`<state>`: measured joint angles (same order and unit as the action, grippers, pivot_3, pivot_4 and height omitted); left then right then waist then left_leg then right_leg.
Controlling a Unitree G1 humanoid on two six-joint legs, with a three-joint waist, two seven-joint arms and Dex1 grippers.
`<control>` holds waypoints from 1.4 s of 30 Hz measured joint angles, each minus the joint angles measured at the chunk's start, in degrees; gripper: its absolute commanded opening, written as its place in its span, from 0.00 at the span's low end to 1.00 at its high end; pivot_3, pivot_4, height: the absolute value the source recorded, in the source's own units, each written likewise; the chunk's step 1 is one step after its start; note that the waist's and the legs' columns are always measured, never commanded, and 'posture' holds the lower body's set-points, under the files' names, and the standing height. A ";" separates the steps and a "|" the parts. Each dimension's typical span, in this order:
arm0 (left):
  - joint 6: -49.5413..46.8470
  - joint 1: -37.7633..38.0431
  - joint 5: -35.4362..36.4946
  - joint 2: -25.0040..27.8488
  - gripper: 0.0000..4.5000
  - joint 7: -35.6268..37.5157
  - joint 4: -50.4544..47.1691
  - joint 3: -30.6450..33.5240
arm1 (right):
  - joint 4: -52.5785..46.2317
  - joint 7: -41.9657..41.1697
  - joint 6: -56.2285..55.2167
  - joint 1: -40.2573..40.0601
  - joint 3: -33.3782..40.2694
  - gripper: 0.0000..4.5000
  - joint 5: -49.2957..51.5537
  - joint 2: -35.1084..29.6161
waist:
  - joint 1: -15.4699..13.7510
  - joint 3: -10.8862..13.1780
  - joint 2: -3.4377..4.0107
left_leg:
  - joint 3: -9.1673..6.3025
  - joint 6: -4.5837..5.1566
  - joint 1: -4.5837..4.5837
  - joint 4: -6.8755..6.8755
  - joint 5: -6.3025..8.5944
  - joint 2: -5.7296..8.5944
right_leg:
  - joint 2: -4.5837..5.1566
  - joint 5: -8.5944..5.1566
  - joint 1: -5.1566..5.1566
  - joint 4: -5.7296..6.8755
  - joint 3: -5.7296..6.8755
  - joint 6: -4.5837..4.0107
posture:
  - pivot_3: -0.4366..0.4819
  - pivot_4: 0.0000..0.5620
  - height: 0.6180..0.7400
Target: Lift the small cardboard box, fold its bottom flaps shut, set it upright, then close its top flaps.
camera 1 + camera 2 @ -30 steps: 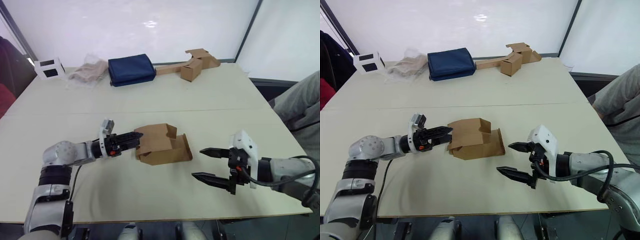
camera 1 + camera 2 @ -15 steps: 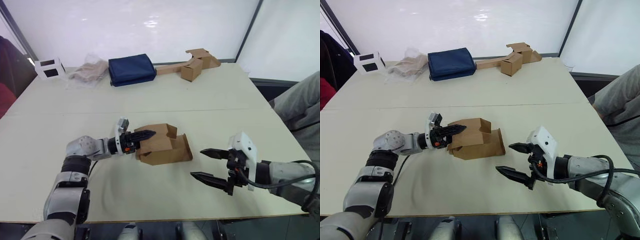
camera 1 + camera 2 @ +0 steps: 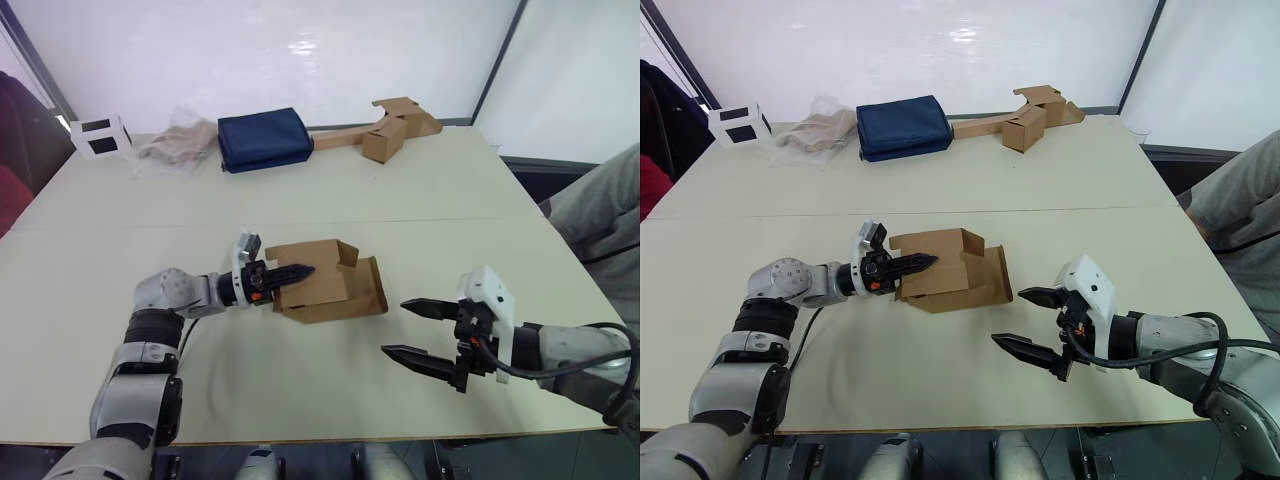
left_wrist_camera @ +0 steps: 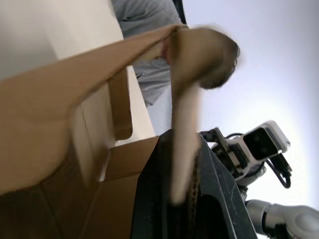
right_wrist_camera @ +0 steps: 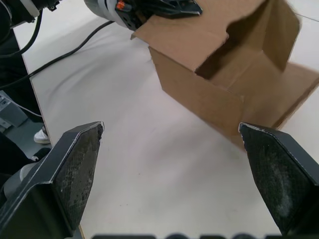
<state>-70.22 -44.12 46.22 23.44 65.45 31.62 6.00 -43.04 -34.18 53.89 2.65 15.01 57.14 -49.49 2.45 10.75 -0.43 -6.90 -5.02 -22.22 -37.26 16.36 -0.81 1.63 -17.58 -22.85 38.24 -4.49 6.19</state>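
Lifting was the step in hand, by my reading, with none of the flap folding yet begun. Nearest the camera, at the lower right of the head views, the right gripper [image 3: 418, 328] hovered over the cream table [image 3: 300, 400] with its two black fingers spread wide, holding nothing and standing clear of the cardboard. Just beyond it, at mid-frame, the small cardboard box [image 3: 325, 283] lay on its side — one end gaping toward the right gripper, its flaps [image 5: 279, 37] splayed outward. The left gripper [image 3: 292, 272] came in from the left with its fingers clamped on a cardboard panel at the box's near-left end; the left wrist view showed the board pinched between them. Next move, I judged: raise the box off the table and bring the open right gripper in to steady it, so the hanging flaps could be pressed shut. Farther back sat a navy pouch [image 3: 262, 139] and another cardboard box on a long strip [image 3: 385, 130].
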 measured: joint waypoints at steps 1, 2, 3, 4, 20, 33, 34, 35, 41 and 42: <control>0.87 0.29 -0.04 0.41 0.01 0.00 -1.67 0.03 | 0.84 0.83 -0.60 0.87 0.37 1.00 0.50 1.73 | 0.13 0.01 -0.04 | 0.00 0.00 0.01 0.00 0.00 -0.03 | -0.01 0.00 0.00 0.00 -0.01 0.00 | 0.48 0.27 1.00; 2.52 0.54 -0.21 1.01 0.01 -0.01 -4.54 0.05 | 2.41 2.83 -1.76 2.74 0.97 1.00 1.15 4.89 | 0.15 0.01 -0.04 | 0.00 -0.01 0.00 0.00 0.00 -0.03 | -0.01 0.00 -0.02 0.02 -0.01 0.00 | 0.48 0.27 1.00; 4.23 0.55 -0.54 1.49 0.01 0.04 -7.03 0.07 | 3.85 4.41 -2.71 4.44 1.41 1.00 1.53 7.01 | 0.13 0.01 -0.04 | 0.01 -0.02 0.00 0.00 -0.01 -0.03 | 0.00 0.00 -0.03 0.03 -0.02 -0.01 | 0.48 0.27 1.00; 6.19 0.43 -0.70 2.14 0.01 -0.02 -9.73 0.16 | 5.62 6.53 -3.59 6.54 1.84 1.00 1.85 8.81 | 0.02 -0.01 0.00 | 0.02 -0.02 0.02 0.02 -0.01 -0.02 | 0.03 0.00 -0.01 0.03 -0.02 0.00 | 0.48 0.27 1.00; 21.15 0.07 -3.19 6.42 0.00 -4.58 -27.82 1.99 | 19.39 21.65 -14.99 25.69 -0.28 0.01 -0.39 27.77 | 0.28 0.01 0.02 | 0.06 -0.05 -0.09 0.12 -0.03 -0.03 | -0.02 0.00 -0.27 0.12 -0.08 -0.02 | 0.48 0.27 1.00; 21.17 -0.05 -1.80 8.87 0.00 -3.92 -30.09 1.74 | 28.44 12.99 -18.90 32.02 -7.62 0.01 -8.85 28.65 | 0.51 0.01 0.03 | 0.07 -0.06 -0.14 0.12 -0.03 -0.02 | -0.02 0.00 -0.32 0.13 -0.08 -0.01 | 0.48 0.27 1.00; 21.19 -0.12 -1.81 9.01 0.00 -3.55 -30.08 1.61 | 28.60 12.44 -18.90 32.02 -8.15 0.01 -9.17 28.77 | 0.56 0.01 0.03 | 0.07 -0.06 -0.14 0.11 -0.04 -0.02 | -0.02 0.00 -0.32 0.14 -0.08 -0.01 | 0.48 0.27 1.00; 21.33 -0.19 -1.83 9.08 0.00 -3.14 -29.98 1.54 | 28.64 11.87 -18.90 32.03 -8.50 0.01 -9.46 29.14 | 0.49 0.01 0.03 | 0.07 -0.06 -0.14 0.10 -0.04 -0.02 | -0.01 0.00 -0.32 0.14 -0.07 -0.01 | 0.48 0.27 1.00; 22.68 -3.14 -2.72 9.10 0.00 -1.00 -27.80 -0.31 | 28.25 8.68 -18.35 32.02 -11.44 0.01 -9.76 29.89 | 0.49 0.01 0.03 | 0.07 -0.06 -0.15 0.10 -0.04 -0.01 | -0.01 0.00 -0.32 0.13 -0.07 -0.01 | 0.48 0.27 1.00; 23.06 -3.38 -2.92 9.17 0.00 -0.45 -27.80 -0.75 | 27.76 8.27 -18.11 31.91 -11.92 0.01 -9.74 30.03 | 0.56 0.01 0.03 | 0.07 -0.06 -0.15 0.10 -0.04 -0.01 | -0.01 0.00 -0.32 0.13 -0.07 -0.01 | 0.48 0.27 1.00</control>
<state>-47.15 -47.50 43.30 32.61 65.01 3.82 5.25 -15.28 -25.91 35.78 34.55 3.09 47.40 -19.46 3.01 10.76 -0.40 -6.83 -5.08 -22.37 -37.16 16.32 -0.82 1.62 -17.57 -23.17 38.37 -4.57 6.17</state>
